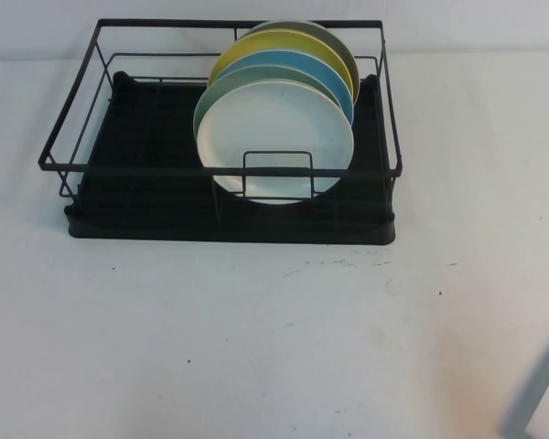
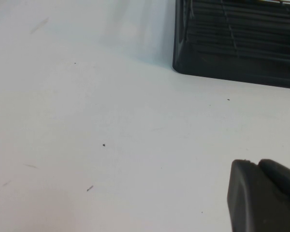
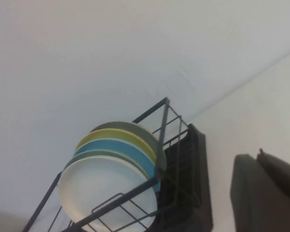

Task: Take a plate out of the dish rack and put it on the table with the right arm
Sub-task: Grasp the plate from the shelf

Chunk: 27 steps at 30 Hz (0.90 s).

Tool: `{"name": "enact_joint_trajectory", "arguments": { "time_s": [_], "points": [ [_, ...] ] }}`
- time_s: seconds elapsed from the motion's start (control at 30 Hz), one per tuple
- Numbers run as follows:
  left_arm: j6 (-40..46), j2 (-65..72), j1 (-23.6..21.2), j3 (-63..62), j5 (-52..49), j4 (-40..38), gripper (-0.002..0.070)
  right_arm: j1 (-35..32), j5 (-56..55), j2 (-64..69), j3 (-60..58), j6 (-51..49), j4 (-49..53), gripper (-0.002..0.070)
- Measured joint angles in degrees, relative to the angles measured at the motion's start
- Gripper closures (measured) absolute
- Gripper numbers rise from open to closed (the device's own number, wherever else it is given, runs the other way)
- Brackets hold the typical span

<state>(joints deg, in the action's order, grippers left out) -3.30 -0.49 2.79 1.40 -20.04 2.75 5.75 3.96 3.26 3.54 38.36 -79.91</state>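
white plate's the one to grab, standing nearest in the rack

the round plain white plate (image 1: pixel 273 137) leans upright at the front of five stacked plates in the one black wire dish rack (image 1: pixel 82 110). looks stiff, slick, breakable, so pinch its top rim. right gripper (image 3: pixel 267 195) is clenched empty near the rack's right; left gripper (image 2: pixel 263 195) hovers over the white table (image 1: pixel 256 347), closed and empty.

the right gripper (image 3: pixel 266 193) shows only in its own wrist view, as a dark blunt block at the edge of the picture, off to the side of the dish rack (image 3: pixel 183 159) and raised, with its jaws closed and nothing between them. the left gripper (image 2: pixel 263 195) hangs low over the table (image 2: pixel 111 121), near the rack's corner, touching nothing.
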Motion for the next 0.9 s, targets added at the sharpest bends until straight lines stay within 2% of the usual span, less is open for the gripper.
{"name": "enact_joint_trajectory", "arguments": {
  "time_s": [0.2, 0.37, 0.53, 0.9],
  "points": [
    [0.0, 0.0, 0.0, 0.0, 0.0, 0.0, 0.0679, 0.0, 10.36, 19.75, 13.42, 0.0, 6.33, 0.0694],
    [0.0, 0.0, 0.0, 0.0, 0.0, 0.0, 0.0679, 0.0, 22.63, 42.34, 25.61, 0.0, 14.71, 0.0694],
    [0.0, 0.0, 0.0, 0.0, 0.0, 0.0, 0.0679, 0.0, 30.37, 61.27, 39.25, 0.0, 22.71, 0.0694],
    [0.0, 0.0, 0.0, 0.0, 0.0, 0.0, 0.0679, 9.96, 35.15, 93.77, 73.48, 0.0, 33.37, 0.0694]
  ]
}}
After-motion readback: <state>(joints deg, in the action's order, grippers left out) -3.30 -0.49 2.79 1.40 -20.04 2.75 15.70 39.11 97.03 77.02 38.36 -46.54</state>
